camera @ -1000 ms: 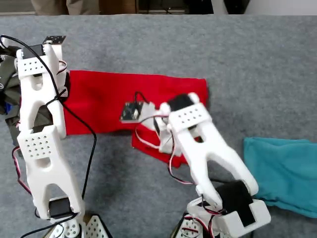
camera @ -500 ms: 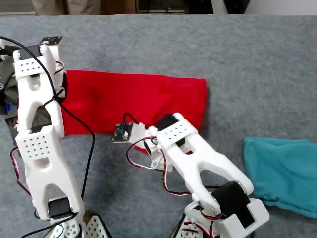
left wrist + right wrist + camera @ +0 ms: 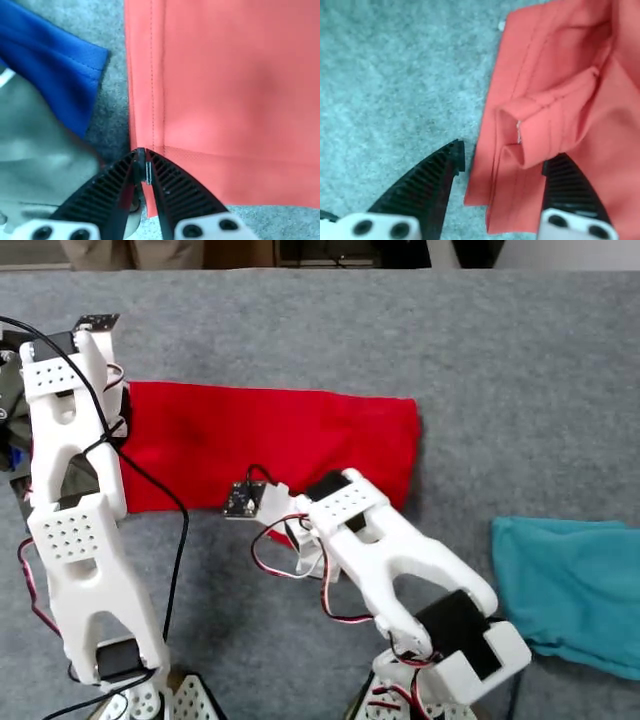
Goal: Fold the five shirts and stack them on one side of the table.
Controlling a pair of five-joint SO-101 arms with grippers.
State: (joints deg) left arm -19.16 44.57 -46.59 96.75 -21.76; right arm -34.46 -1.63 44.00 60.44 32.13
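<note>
Left gripper [image 3: 143, 164] has its black ribbed jaws pressed together on the stitched hem at one end of the red fabric shirt [image 3: 225, 100], just beside a blue cloth [image 3: 55, 65] and a grey-green cloth [image 3: 30, 150]. Right gripper [image 3: 507, 155] stands part open, one jaw on the grey felt table cover [image 3: 395, 75] and the other on the shirt, straddling a bunched, folded hem at its near edge without closing on it. The shirt lies as a long flat band across the table's left half, well apart from a crumpled teal fabric shirt [image 3: 570, 585] at the right edge.
</note>
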